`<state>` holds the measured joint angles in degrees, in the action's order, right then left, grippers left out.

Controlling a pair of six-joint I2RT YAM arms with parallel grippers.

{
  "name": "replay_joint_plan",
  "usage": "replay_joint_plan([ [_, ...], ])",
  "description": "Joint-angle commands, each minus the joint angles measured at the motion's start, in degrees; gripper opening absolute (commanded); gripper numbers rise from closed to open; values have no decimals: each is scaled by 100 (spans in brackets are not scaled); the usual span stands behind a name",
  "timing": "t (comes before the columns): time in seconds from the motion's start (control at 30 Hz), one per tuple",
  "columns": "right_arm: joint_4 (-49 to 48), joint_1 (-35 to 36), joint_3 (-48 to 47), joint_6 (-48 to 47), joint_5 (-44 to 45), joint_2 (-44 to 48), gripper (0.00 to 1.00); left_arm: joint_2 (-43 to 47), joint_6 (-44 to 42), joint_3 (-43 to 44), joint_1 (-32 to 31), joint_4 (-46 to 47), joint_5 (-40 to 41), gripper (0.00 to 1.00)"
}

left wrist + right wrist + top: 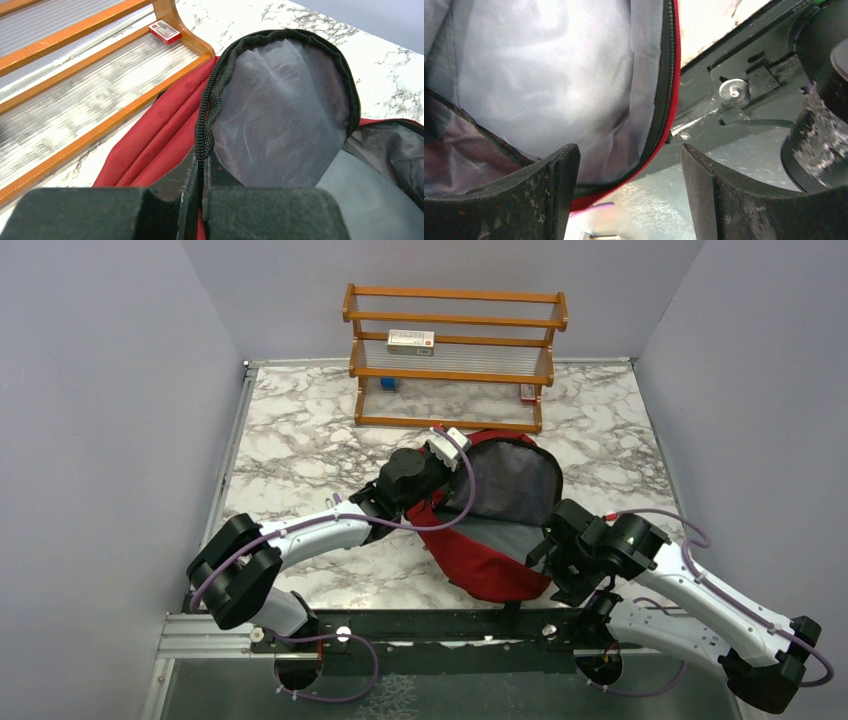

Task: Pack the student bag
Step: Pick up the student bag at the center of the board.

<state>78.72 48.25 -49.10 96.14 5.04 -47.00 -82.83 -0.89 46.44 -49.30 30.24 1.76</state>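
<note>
The student bag (492,575) is laid open on the marble table (300,440), in front of the wooden shelf (452,372). Its zipper edge (220,75) is clamped between the closed jaws of the left gripper (201,170). The right gripper (628,152) is spread wide, with the bag's near rim seen between its fingers, ungripped.

Robot lab cell: plain grey walls (100,390), marble-pattern tabletop (300,440), metal mounting rail (440,624), wooden shelf (455,373).
</note>
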Motion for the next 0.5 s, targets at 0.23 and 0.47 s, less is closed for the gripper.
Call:
replay_joint_plan([
  [0.23, -1348, -22, 1253, 1458, 265, 304, 72, 5, 28, 296, -11, -135, -29, 3],
  [0.47, -1382, -26, 917, 1129, 1035, 276, 30, 101, 263, 510, -10, -398, 288, 1],
])
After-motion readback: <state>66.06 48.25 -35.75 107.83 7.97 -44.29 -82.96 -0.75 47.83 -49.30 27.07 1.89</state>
